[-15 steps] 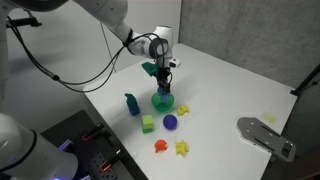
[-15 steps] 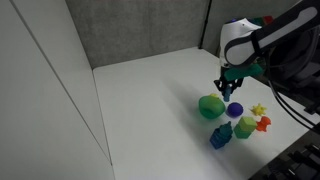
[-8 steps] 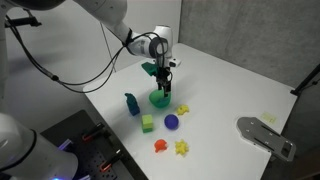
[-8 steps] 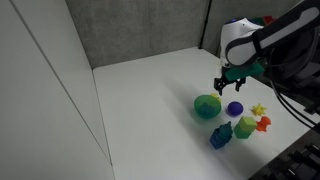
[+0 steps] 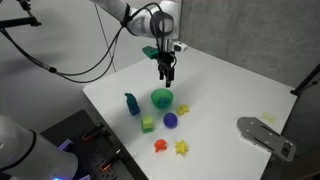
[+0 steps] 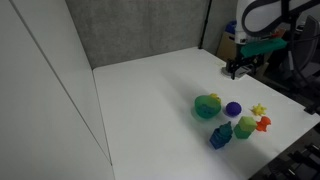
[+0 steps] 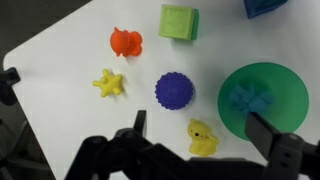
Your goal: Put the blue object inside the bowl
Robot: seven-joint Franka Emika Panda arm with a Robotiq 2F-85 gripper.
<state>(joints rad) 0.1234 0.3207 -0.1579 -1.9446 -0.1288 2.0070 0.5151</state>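
The light-blue star-like object lies inside the bright-green bowl, which sits at the right of the wrist view. Both exterior views show the bowl on the white table. My gripper hangs well above the bowl and apart from it. In the wrist view the gripper is open; nothing is between its fingers, and the table, a small yellow toy and the edge of the bowl show below the gap.
Around the bowl lie a purple ball, a yellow bear-like piece, a yellow star, an orange piece, a green cube and a dark-blue upright piece. A grey device sits near the table edge.
The gripper was low over the bowl and nearly shut; it has opened, let go of the blue object into the bowl, and risen clear of it.
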